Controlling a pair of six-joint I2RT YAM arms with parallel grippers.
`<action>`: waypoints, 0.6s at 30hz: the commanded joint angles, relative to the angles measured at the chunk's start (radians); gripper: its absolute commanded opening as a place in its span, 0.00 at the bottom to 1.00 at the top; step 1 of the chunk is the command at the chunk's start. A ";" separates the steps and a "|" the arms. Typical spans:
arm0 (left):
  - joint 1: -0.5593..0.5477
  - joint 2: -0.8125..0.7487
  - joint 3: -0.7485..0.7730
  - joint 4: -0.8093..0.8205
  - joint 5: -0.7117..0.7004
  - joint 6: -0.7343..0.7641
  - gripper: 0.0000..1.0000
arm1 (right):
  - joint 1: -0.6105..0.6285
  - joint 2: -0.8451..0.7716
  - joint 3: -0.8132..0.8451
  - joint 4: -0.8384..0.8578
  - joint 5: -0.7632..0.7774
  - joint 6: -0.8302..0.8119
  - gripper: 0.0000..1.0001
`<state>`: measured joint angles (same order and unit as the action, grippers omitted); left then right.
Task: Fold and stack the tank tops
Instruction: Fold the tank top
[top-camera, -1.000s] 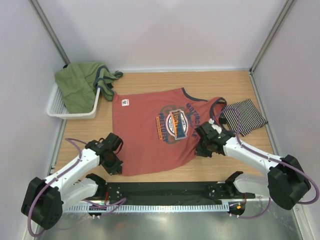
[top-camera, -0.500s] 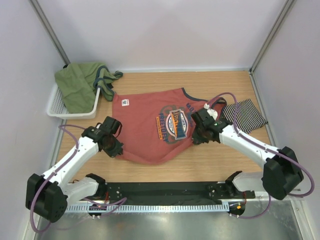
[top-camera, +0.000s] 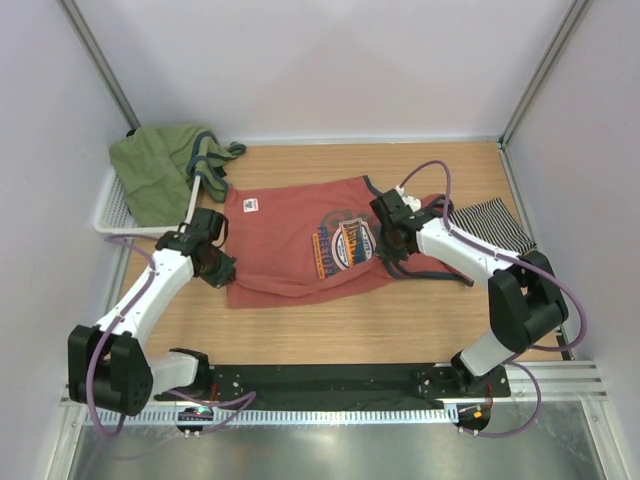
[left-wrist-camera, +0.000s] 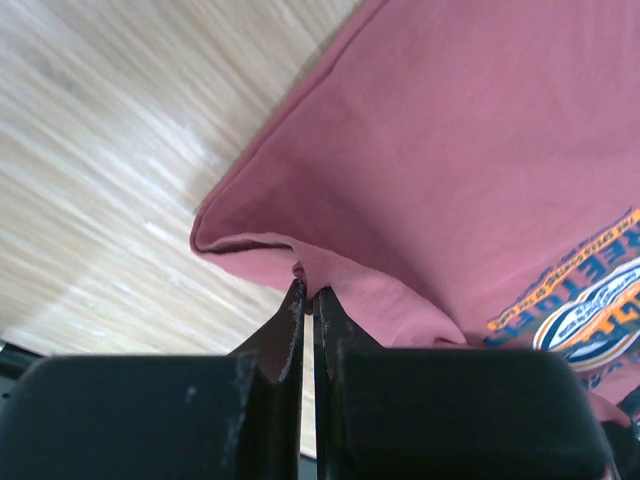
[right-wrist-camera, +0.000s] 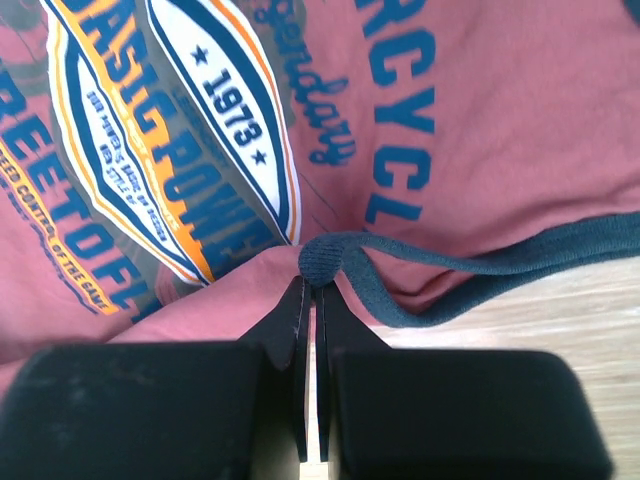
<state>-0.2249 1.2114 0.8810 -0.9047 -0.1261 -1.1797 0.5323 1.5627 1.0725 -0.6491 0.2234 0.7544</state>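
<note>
The salmon-red tank top (top-camera: 290, 235) lies on the wooden table, its near edge lifted and carried toward the far side. My left gripper (top-camera: 212, 268) is shut on the top's red hem corner (left-wrist-camera: 305, 268). My right gripper (top-camera: 392, 252) is shut on the dark teal armhole trim (right-wrist-camera: 322, 262) over the printed logo (right-wrist-camera: 190, 150). The black-and-white striped tank top (top-camera: 492, 230) lies folded at the right, beside my right arm.
A white basket (top-camera: 125, 215) at the far left holds a green cloth (top-camera: 160, 170). Bare wood (left-wrist-camera: 90, 180) lies near the red top. Grey walls close the table on three sides.
Both grippers have moved away from the near edge, dragging the red top's near edge up over itself; the top now covers less of the table.
</note>
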 joint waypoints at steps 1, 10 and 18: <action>0.038 0.026 0.035 0.053 -0.018 0.015 0.00 | -0.017 0.020 0.075 0.020 0.033 -0.039 0.01; 0.082 0.115 0.067 0.138 0.020 0.002 0.00 | -0.060 0.089 0.162 -0.009 0.041 -0.073 0.01; 0.107 0.172 0.099 0.174 0.025 -0.011 0.00 | -0.084 0.146 0.218 -0.014 0.028 -0.089 0.03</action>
<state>-0.1341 1.3739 0.9394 -0.7689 -0.1028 -1.1782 0.4545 1.6974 1.2423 -0.6670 0.2333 0.6861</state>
